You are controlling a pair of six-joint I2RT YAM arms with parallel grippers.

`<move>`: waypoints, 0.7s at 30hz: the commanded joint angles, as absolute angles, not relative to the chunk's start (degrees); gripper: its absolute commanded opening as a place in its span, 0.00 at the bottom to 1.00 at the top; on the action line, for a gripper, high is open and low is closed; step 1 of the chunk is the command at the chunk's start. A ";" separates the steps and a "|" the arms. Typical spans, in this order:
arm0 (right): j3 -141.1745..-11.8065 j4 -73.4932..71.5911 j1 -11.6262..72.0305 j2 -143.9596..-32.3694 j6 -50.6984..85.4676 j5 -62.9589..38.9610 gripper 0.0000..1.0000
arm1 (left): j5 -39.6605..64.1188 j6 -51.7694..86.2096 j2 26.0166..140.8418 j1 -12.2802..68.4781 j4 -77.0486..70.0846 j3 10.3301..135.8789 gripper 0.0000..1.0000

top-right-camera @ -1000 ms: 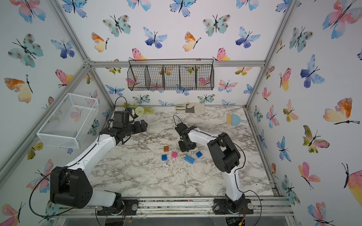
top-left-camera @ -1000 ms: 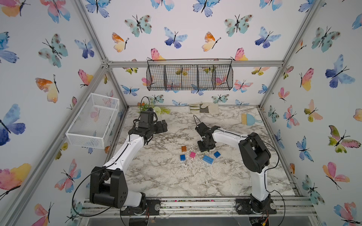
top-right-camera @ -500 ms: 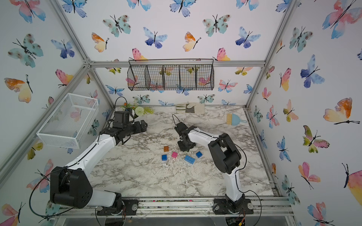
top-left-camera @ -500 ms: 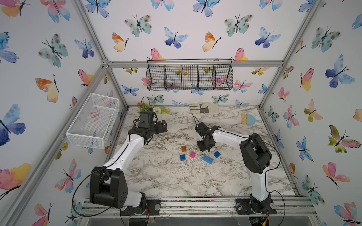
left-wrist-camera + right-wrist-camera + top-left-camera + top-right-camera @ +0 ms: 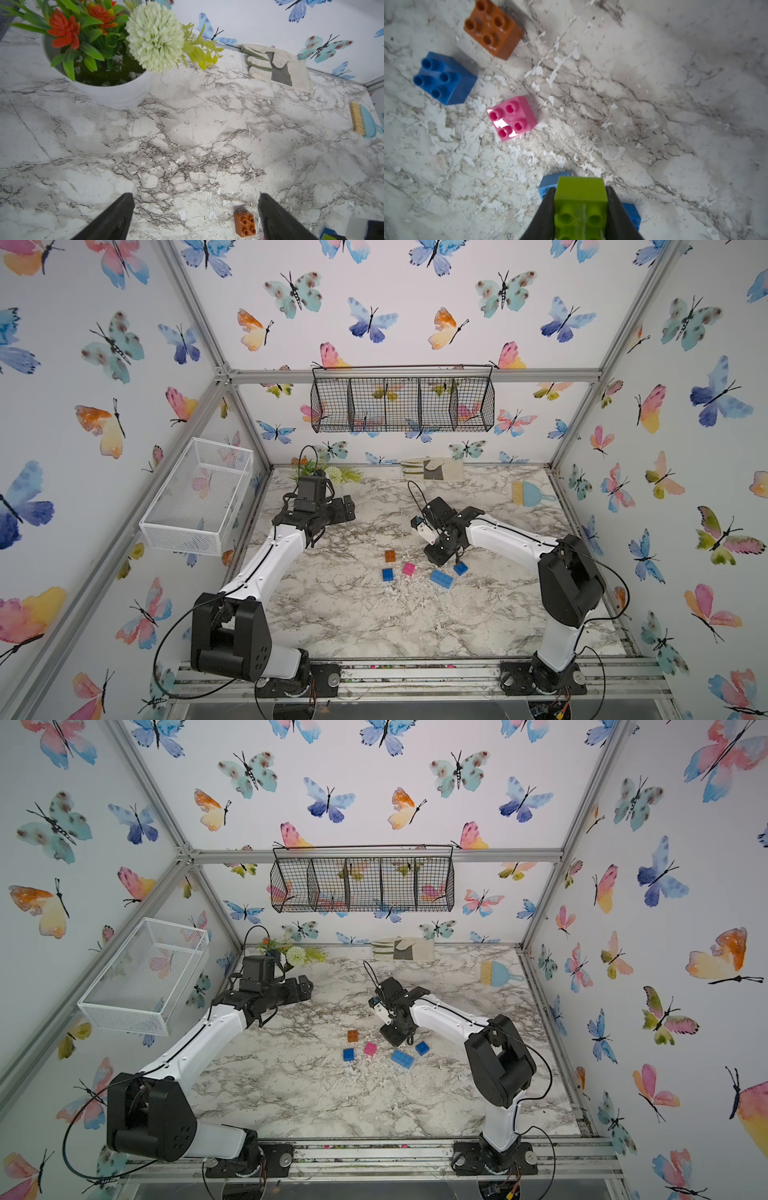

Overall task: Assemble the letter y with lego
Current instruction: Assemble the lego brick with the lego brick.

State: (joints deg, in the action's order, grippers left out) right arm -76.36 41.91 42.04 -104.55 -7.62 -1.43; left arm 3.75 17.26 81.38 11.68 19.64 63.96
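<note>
Five lego bricks lie apart on the marble table (image 5: 332,614), and no letter y is in view. In both top views they are an orange brick (image 5: 390,556) (image 5: 353,1036), a pink one (image 5: 408,569) (image 5: 370,1049), a dark blue one (image 5: 387,574) (image 5: 348,1054), a longer light blue one (image 5: 441,579) (image 5: 402,1059) and another dark blue one (image 5: 460,568) (image 5: 422,1048). My right gripper (image 5: 580,189) (image 5: 439,558) points down beside the light blue brick (image 5: 548,182), shut on a lime green brick (image 5: 580,207). My left gripper (image 5: 195,195) (image 5: 347,508) hovers open and empty, near the orange brick (image 5: 245,224).
A white flower pot (image 5: 108,91) stands at the back left by the left arm. A work glove (image 5: 432,469) and a small blue brush (image 5: 528,493) lie along the back. A white wire basket (image 5: 199,497) hangs on the left wall, a black one (image 5: 403,400) on the back wall.
My right gripper's jaws have closed onto the lime green brick. The left arm has not moved.
</note>
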 commanded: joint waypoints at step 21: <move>-75.23 44.82 45.86 -107.02 -14.95 -1.89 0.02 | 3.66 17.81 82.04 11.45 20.69 65.26 0.94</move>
State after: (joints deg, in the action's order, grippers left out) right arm -74.70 42.50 45.84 -106.08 -15.09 -2.76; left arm 3.75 17.45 81.52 11.68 20.21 63.96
